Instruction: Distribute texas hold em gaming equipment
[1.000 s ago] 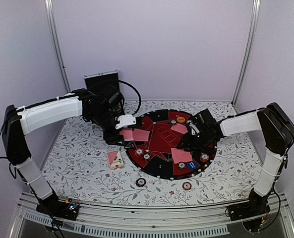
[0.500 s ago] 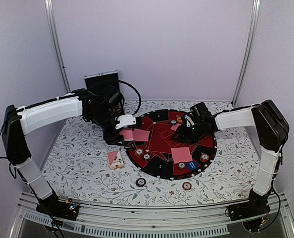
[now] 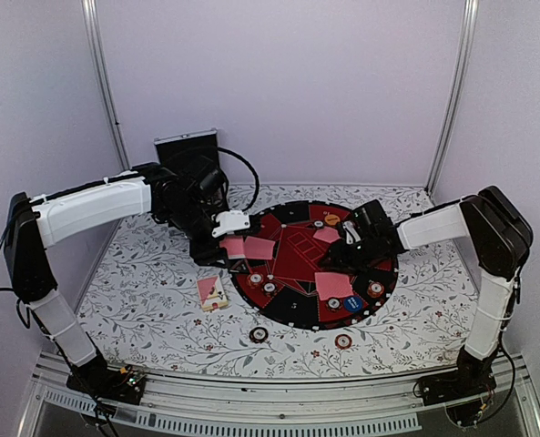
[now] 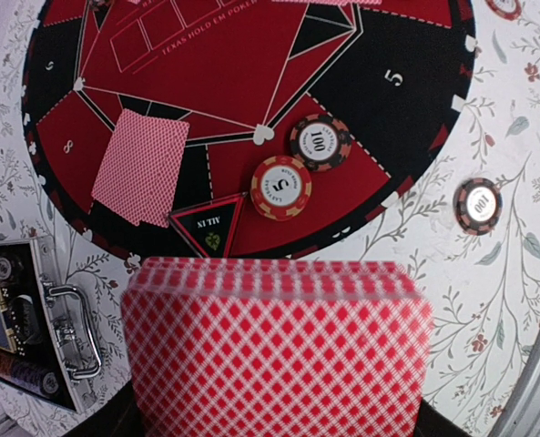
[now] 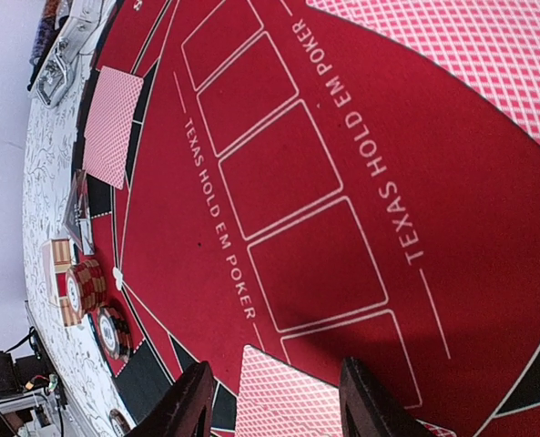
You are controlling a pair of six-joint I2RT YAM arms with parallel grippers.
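Three card spots on the round mat [image 3: 292, 314] — a pair of overlapping pink-backed cards [image 4: 140, 166] at 9 o'clock, a single card [image 5: 271, 378] near 1 o'clock, and a patch of pink backs [image 3: 333, 284] at 5 o'clock, count there unclear. My left claw [image 3: 224, 242] is pressed together on the deck [image 4: 279, 350], pinching it at the mat's 9 o'clock rim. My right claw [image 5: 279, 405] is spread, with fingers [image 5: 192, 405] either side of the 5 o'clock patch, which lies flat on the red felt. I cannot tell if they touch it.

Chips on the mat I can count: five. A black 100 chip [image 4: 320, 141] and a red 5 chip [image 4: 280, 188] sit side by side at 8 o'clock, a third chip [image 3: 376, 289] at 4, a fourth chip [image 3: 333, 303] near 5, a fifth at 12.

Two more lie off the mat on the flowered table [image 3: 142, 300] — a stray chip [image 3: 259, 334] at 7, another stray [image 3: 343, 341] at 5.

Two buttons: orange button [image 3: 331, 219] at 12, blue button [image 3: 352, 303] at 5. One small pink box [image 3: 212, 292] at 8, off the mat. One black case [image 3: 186, 150] far out at 10 o'clock.
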